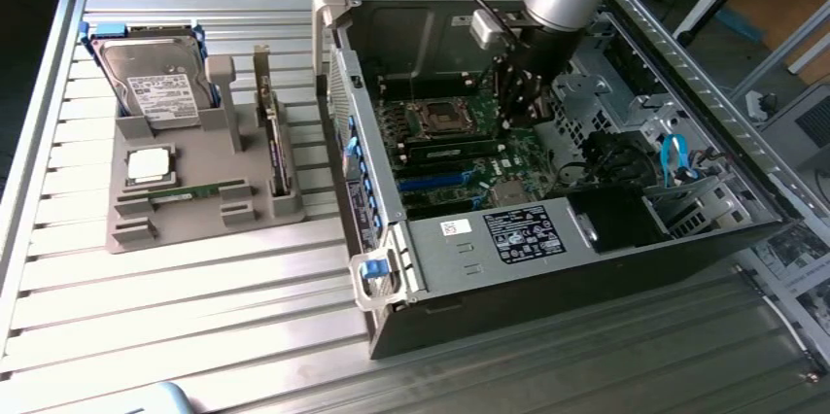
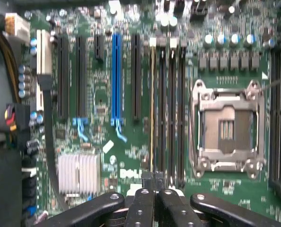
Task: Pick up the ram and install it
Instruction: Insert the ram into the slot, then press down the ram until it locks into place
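Ram: a thin green stick (image 1: 452,151) stands on edge in a memory slot just beside the empty CPU socket (image 1: 434,115). From the wrist it shows as a narrow yellow-green line (image 2: 152,104), in the row's outermost slot on the side away from the socket (image 2: 228,125).
Gripper: the gripper (image 1: 519,108) is inside the open computer case (image 1: 545,239), its fingers pressed together and holding nothing. In the wrist view the closed tips (image 2: 154,196) hang close over the end of the slot row (image 2: 171,109).
Step in hand: seating the stick, by the look of it.
Doing it well: keep the closed tips square on the stick's top edge and push straight down, not sideways, so it sits level along its whole length.
Risk: an off-centre push could tilt the stick or stress the motherboard (image 2: 102,94).
Outside the case: a grey tray (image 1: 194,224) carries a hard drive (image 1: 155,84), an upright expansion card (image 1: 272,137) and another slim green strip (image 1: 182,192). That strip looks like another memory stick.
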Available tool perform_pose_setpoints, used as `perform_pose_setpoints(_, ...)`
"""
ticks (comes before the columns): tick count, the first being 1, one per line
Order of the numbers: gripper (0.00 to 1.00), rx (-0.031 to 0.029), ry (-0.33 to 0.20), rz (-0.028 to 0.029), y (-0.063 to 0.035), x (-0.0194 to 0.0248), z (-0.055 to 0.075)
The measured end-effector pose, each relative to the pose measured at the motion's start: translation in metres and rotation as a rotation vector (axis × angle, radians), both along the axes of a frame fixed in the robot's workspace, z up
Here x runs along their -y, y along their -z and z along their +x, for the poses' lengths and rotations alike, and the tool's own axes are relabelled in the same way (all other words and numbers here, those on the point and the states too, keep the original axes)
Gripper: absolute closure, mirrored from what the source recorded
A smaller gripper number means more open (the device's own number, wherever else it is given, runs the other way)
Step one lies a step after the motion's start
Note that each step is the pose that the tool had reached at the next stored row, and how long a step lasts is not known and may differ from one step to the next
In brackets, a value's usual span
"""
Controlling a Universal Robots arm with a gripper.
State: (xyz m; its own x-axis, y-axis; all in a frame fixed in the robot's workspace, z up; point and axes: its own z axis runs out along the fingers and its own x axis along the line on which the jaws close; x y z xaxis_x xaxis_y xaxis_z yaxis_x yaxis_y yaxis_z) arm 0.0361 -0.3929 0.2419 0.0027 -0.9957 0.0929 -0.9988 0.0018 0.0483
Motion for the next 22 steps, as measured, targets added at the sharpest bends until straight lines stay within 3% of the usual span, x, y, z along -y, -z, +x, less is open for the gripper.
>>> perform_pose_setpoints(7,0.89,-0.0040,0.000,0.0000,0.0000,0.0000,0.018)
perform_pose_setpoints(15,0.89,-0.0041,0.000,-0.0001,0.0000,0.0001,0.018)
perform_pose_setpoints(22,0.89,-0.0039,0.000,0.0000,0.0039,0.0001,0.005)
